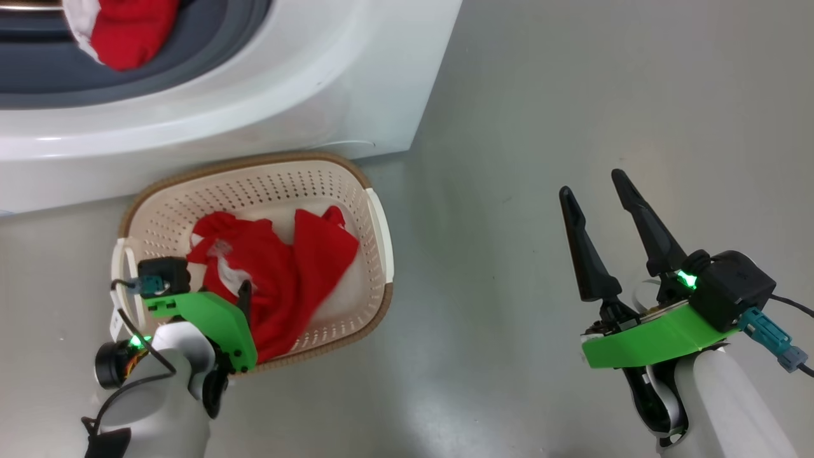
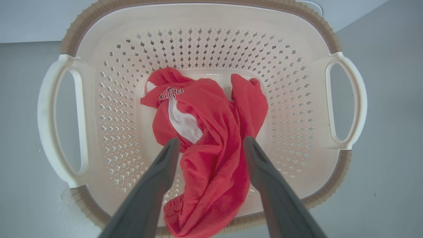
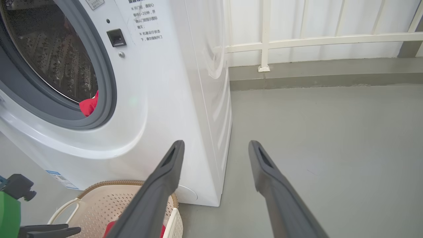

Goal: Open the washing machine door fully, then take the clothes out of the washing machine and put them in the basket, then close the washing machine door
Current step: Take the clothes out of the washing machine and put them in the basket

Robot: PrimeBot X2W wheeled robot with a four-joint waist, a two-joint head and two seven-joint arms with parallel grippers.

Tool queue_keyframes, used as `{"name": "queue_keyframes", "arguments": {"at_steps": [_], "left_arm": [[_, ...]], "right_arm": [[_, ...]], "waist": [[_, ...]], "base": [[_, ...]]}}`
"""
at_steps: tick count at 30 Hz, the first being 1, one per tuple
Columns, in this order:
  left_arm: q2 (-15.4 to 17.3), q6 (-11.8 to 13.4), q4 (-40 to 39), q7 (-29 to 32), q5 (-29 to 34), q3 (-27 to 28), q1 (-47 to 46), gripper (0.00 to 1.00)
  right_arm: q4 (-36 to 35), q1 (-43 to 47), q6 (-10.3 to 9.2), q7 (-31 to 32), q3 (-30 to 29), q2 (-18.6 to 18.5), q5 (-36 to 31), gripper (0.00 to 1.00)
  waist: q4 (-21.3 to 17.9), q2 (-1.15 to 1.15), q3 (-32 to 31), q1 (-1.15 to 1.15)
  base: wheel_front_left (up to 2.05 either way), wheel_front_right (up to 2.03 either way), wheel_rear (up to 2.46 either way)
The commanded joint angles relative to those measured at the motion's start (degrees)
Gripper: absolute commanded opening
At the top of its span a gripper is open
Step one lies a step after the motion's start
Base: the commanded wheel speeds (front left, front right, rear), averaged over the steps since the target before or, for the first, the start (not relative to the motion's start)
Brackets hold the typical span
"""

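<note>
I see a bright red fabric garment [image 2: 211, 132] with a white panel lying crumpled in the cream-white perforated plastic basket [image 2: 205, 29] with a brown woven-look rim. It fills the centre of my left wrist view, and its lower end trails towards the near rim at the bottom edge.

A second red garment [image 1: 127, 32] with a white part sits in the mouth of the big white front-loading washing machine [image 1: 286, 95], at the upper left of the head view. It lies against the grey rubber gasket [image 1: 191, 70]. In my right wrist view a scrap of that red shows at the lower lip of the opening, below the perforated steel drum [image 3: 56, 56].

The basket stands on the smooth grey floor [image 1: 572, 95], just beside the machine's front. I cannot tell whether they touch.

My left claw [image 2: 211, 141] hangs over the basket with its two dark fingers spread apart, one on each side of the cloth, clamped on nothing. I cannot tell whether the tips brush the fabric.

My right claw [image 1: 592, 182] is at the lower right of the head view, fingers apart and empty, over bare floor well apart from the basket.
</note>
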Motion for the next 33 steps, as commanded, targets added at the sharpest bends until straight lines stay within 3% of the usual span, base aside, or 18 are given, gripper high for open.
{"name": "queue_keyframes", "arguments": {"at_steps": [1,6,16,24,33], "left_arm": [[1.30,-0.33,-0.52,-1.48,-0.34,0.97,0.19,1.00],[0.86,-0.46,-1.04,-6.82,-1.04,1.26,0.64,1.00],[0.64,0.00,-6.68,-11.24,-1.07,1.98,3.93,1.00],[1.03,2.54,-27.08,-11.32,1.66,6.61,13.52,1.00],[0.14,3.53,-43.83,-11.33,4.76,9.25,23.13,1.00]], "right_arm": [[-1.08,-0.06,0.28,-0.36,0.84,-0.07,-0.34,1.00],[-0.63,0.40,0.28,-0.36,0.24,-0.07,-1.02,1.00],[0.52,1.77,0.28,-0.36,-1.78,-0.07,-3.18,1.00],[1.21,3.32,0.28,-0.36,-2.87,-0.07,-2.09,1.00],[1.89,5.31,0.28,-0.36,-3.49,-0.07,-4.30,1.00]], "waist": [[0.62,0.00,-0.97,0.00],[1.61,0.00,-3.00,0.00],[4.09,0.00,-7.93,0.00],[5.77,0.00,-13.32,0.00],[6.07,0.00,-18.58,0.00]], "base": [[0.00,0.00,0.00],[0.00,0.00,0.00],[0.00,0.00,0.00],[0.00,0.00,0.00],[0.00,0.00,0.00]]}}
